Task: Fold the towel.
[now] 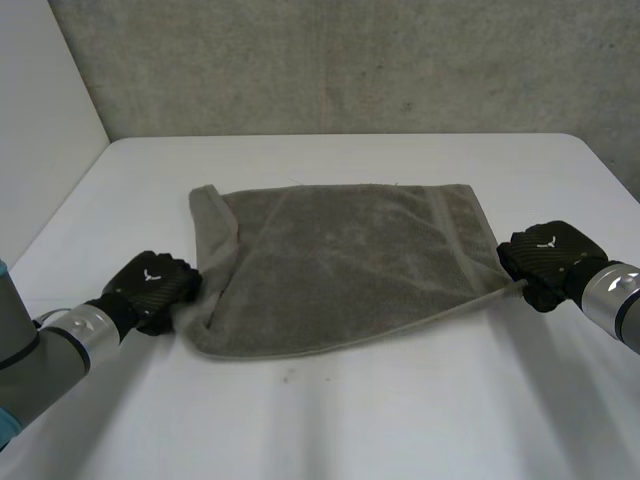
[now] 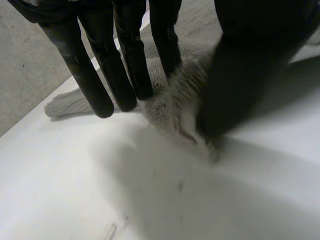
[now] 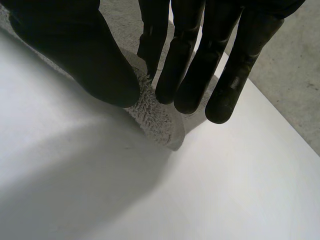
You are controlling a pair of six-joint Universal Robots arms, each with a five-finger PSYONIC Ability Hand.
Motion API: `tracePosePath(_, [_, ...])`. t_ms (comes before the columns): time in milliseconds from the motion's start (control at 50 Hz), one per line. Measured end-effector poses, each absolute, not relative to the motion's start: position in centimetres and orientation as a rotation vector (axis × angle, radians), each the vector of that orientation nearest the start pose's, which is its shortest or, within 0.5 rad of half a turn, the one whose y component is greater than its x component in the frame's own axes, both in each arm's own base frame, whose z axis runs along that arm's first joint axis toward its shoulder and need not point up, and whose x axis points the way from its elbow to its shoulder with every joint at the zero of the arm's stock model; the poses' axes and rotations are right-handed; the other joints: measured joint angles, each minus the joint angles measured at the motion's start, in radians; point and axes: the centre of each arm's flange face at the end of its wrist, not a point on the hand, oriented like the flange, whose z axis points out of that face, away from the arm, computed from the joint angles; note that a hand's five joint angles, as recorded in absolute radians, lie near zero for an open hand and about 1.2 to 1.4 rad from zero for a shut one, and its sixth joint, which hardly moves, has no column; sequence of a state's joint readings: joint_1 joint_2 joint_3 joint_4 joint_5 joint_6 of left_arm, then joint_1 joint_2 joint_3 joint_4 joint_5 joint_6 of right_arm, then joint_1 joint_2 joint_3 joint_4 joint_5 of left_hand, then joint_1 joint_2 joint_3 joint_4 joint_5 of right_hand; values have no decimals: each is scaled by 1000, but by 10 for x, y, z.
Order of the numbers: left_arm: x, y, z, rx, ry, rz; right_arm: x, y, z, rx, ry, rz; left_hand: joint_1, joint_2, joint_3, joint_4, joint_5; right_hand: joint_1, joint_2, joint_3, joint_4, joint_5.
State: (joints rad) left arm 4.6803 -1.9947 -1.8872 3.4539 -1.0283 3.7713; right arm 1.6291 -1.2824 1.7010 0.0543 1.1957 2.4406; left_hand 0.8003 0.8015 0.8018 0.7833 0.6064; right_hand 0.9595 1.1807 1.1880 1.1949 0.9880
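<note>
A grey towel [image 1: 350,262] lies spread on the white table [image 1: 350,430], its left edge rumpled and turned over. My left hand [image 1: 153,286] is at the towel's near left corner. In the left wrist view the thumb [image 2: 250,75] and a finger [image 2: 165,45] pinch the bunched corner [image 2: 172,102] between them, and the other fingers reach down beside it. My right hand [image 1: 548,256] is at the near right corner, which runs out to a thin point. There its thumb [image 3: 90,65] and fingers [image 3: 195,70] close on the towel corner [image 3: 157,117].
A grey concrete wall [image 1: 350,60] stands behind the table and a white wall [image 1: 40,120] runs along its left side. Bare tabletop lies in front of the towel and beyond its far edge.
</note>
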Motion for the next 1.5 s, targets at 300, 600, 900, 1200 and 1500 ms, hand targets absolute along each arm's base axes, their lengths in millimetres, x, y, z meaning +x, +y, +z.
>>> tracePosePath(300, [-184,-294,188,1219,2124,-1989,179,-300,206,-1276,2336,-1799,371,402,400,419,415,0,0,0,0,0])
tracePosePath(600, [-174,-212,281,1269,1925,-1872,171,-249,284,-1550,2346,-1752,384,415,413,434,428,0,0,0,0,0])
tracePosePath(900, [-168,-238,206,1462,2127,-1370,173,-270,240,-1624,2411,-1523,384,415,413,434,428,0,0,0,0,0])
tracePosePath(1200, [-212,-345,199,1446,1919,-1536,223,-367,253,-1611,2333,-2098,388,415,414,434,432,0,0,0,0,0])
tracePosePath(1500, [-231,-398,159,1450,1897,-1550,237,-410,207,-1574,2279,-2207,388,415,414,434,435,0,0,0,0,0])
